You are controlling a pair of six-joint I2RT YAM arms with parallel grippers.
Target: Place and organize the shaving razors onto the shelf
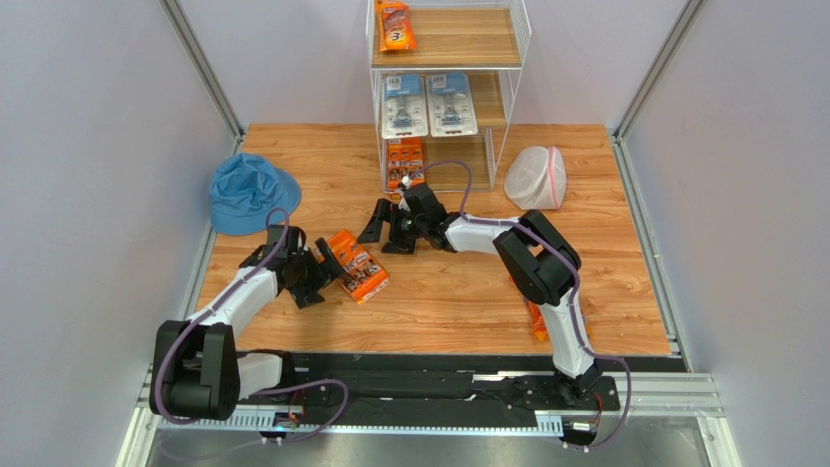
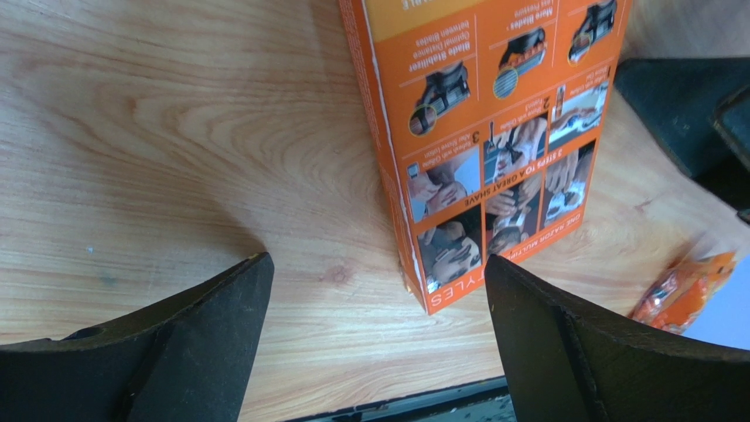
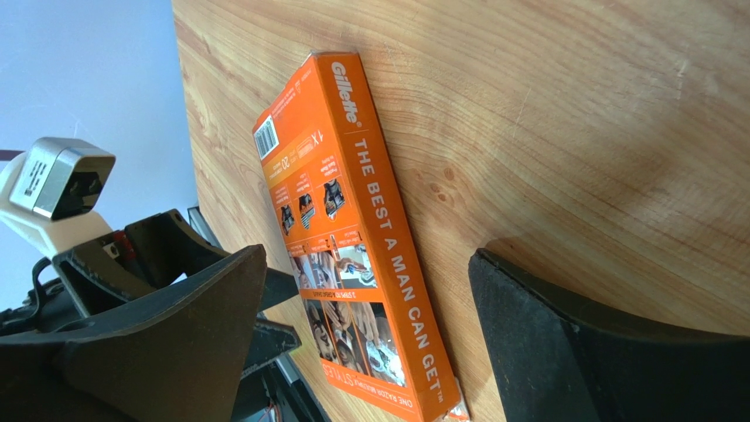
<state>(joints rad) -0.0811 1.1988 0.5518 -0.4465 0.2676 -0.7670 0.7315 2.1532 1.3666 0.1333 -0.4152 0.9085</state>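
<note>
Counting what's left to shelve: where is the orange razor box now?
Top view: the orange razor box lies on the table, left of centre, directly before the open left claw.

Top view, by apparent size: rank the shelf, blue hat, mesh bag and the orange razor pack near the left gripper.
1. shelf
2. blue hat
3. mesh bag and orange razor pack: too alike to rank.
</note>
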